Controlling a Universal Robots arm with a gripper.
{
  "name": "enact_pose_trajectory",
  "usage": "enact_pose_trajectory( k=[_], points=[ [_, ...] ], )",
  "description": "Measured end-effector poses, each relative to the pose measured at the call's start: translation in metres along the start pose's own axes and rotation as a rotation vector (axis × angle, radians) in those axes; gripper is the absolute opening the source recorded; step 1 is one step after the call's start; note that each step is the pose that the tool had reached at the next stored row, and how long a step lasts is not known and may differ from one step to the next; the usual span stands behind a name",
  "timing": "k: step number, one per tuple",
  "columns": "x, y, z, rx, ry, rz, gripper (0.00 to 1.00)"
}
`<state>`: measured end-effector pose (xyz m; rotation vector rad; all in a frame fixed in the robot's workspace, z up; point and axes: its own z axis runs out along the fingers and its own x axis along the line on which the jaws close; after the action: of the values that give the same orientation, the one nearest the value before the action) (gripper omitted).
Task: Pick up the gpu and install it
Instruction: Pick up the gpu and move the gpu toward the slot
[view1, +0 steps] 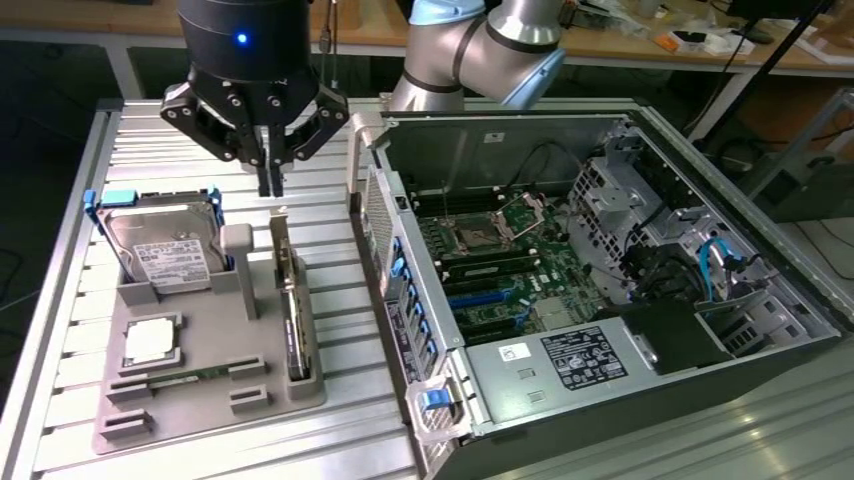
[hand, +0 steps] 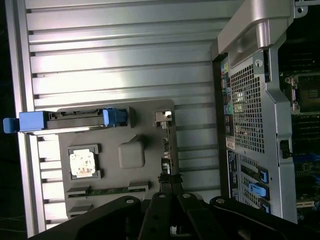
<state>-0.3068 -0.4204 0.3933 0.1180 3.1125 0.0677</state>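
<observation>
From my remote station, my gripper hangs empty, fingers pressed together, just above the gpu, which stands on edge in the grey tray beside the open computer case, so pickup and installation both remain undone.

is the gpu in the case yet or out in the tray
Out: the gpu stands on edge in the gray tray beside the open case, gripper above it, apart.
</observation>
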Motion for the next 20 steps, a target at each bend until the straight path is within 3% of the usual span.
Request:
enact_pose_trajectory(
  k=[3,4,6,7,11,16,20],
  points=[
    [0.000,0.0000,0.0000,0.0000,0.0000,0.000,0.30],
    [0.000,0.0000,0.0000,0.0000,0.0000,0.000,0.30],
    [0.000,0.0000,0.0000,0.0000,0.0000,0.000,0.42],
    [0.000,0.0000,0.0000,0.0000,0.0000,0.000,0.42],
    [0.000,0.0000,0.0000,0.0000,0.0000,0.000,0.60],
    [0.000,-0.0007,0.0009,0.0000,0.0001,0.000,0.60],
    [-0.001,-0.0135,0.0049,0.0000,0.0002,0.000,0.60]
  ],
)
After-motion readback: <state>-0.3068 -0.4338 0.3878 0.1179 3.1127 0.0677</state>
